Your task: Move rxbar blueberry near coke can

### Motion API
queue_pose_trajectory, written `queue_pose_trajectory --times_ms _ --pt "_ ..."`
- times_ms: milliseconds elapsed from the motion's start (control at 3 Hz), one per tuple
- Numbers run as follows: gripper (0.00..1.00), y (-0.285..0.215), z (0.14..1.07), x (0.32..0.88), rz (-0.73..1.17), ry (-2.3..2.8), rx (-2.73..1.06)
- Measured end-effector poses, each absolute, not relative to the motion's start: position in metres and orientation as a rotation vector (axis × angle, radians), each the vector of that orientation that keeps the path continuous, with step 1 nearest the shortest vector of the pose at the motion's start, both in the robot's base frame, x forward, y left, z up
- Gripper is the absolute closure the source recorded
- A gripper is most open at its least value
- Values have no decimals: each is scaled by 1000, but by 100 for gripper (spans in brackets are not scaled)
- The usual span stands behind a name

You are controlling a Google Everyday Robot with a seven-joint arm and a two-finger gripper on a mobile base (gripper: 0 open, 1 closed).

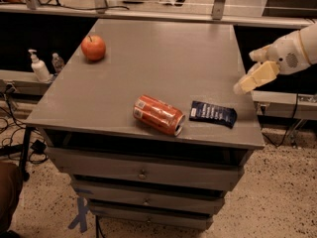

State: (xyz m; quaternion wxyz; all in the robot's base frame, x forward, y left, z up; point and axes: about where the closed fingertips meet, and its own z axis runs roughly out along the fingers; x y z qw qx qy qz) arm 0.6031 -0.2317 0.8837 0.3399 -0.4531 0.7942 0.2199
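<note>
Released and empty, the tool (246, 73) hangs up-right of the bar (213, 114), whose long axis points at the can (157, 114) alongside.

Your gripper (247, 73), beside the table's (163, 58) right edge, has blocky cream fingers (257, 77). Its wrist (297, 46) is rounded, white, with a dotted grille.

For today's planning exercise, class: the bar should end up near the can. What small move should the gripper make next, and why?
Probably draw the gripper back and stop. The bar already lies flat beside the tipped can, close but apart, and the gripper hangs by the table's right edge, jaws open and empty.
</note>
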Motion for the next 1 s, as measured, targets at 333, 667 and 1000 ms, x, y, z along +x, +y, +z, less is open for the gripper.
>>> queue_pose_trajectory --times_ms 333,667,1000 --pt "0 -242 903 635 525 2009 -1134" --pt "0 -243 927 662 496 1943 -1069" --pt "0 -243 927 662 496 1943 -1069"
